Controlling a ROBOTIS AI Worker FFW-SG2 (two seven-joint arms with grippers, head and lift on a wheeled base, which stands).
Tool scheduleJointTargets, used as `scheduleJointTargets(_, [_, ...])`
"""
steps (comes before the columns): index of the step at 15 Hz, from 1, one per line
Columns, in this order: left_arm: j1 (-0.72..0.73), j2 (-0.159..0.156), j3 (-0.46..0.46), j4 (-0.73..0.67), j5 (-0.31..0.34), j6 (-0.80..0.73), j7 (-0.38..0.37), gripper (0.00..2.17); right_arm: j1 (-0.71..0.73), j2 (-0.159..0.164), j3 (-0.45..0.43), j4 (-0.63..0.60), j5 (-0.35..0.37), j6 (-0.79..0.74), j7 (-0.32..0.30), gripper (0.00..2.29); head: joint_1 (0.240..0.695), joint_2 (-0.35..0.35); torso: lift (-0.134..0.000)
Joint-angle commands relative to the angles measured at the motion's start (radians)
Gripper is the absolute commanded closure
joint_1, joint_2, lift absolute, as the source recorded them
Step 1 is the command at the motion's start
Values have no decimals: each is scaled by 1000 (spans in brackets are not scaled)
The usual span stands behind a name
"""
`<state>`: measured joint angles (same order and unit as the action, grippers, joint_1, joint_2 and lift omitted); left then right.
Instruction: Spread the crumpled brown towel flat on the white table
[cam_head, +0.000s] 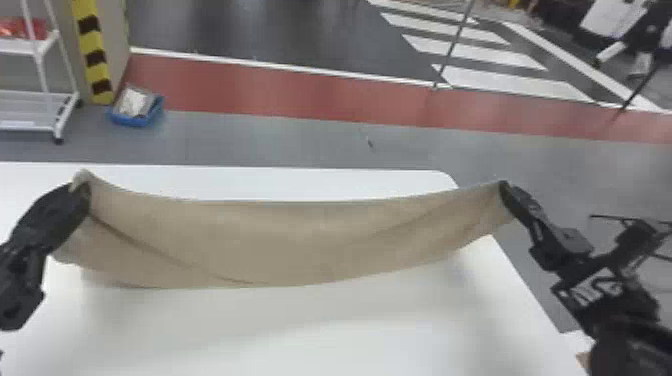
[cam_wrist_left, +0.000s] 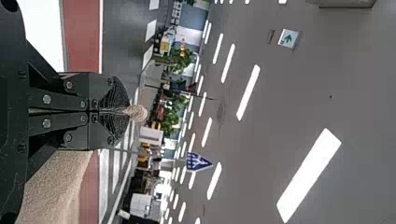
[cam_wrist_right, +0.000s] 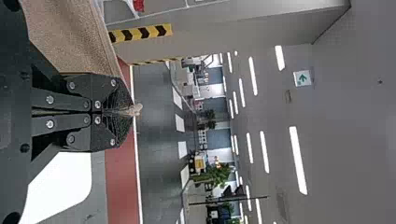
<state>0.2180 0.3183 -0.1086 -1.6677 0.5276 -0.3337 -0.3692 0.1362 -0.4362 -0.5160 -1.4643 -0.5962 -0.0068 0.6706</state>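
Towel (cam_head: 300, 240) is held up btwn the two grippers, over the white table (cam_head: 300, 330). L gripper (cam_head: 82, 194) is closed tightly on one upper corner, and R gripper (cam_head: 505, 190) is closed on the other, w/ a small bit of cloth coming out past the tips of each. The upper edge makes a shallow curve, w/ a long crease nr the L side. Whether the lower edge touches the table, I cannot tell. On the floor behind, a blue box (cam_head: 131, 120) is nr a white rack (cam_head: 67, 114).
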Motion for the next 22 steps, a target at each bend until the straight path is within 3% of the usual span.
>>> scheduleJointTargets(1, [98, 5, 26, -72, -40, -11, 35, 1717, 95, 30, -61, -87, -17, 9, 7, 1210, 684, -336, -124])
scheduleJointTargets(3, [149, 8, 35, -101, -95, -7, 53, 1717, 122, 47, -98, -90, -1, 46, 7, 1214, 695, -350, -124])
scheduleJointTargets(7, [158, 16, 24, -112, -184, 45, 84, 1713, 106, 59, -91, -36, 56, 55, -13, 1214, 695, -350, -124])
scheduleJointTargets(13, [54, 19, -28, -101, -319, 226, 135, 1713, -63, 57, -56, 90, 179, 98, -55, 1210, 695, -350, -124])
scheduleJointTargets(22, [-63, -1, -77, 36, -345, 229, 164, 1713, -244, 53, 97, 266, 340, 114, -144, 1207, 695, -350, -124])
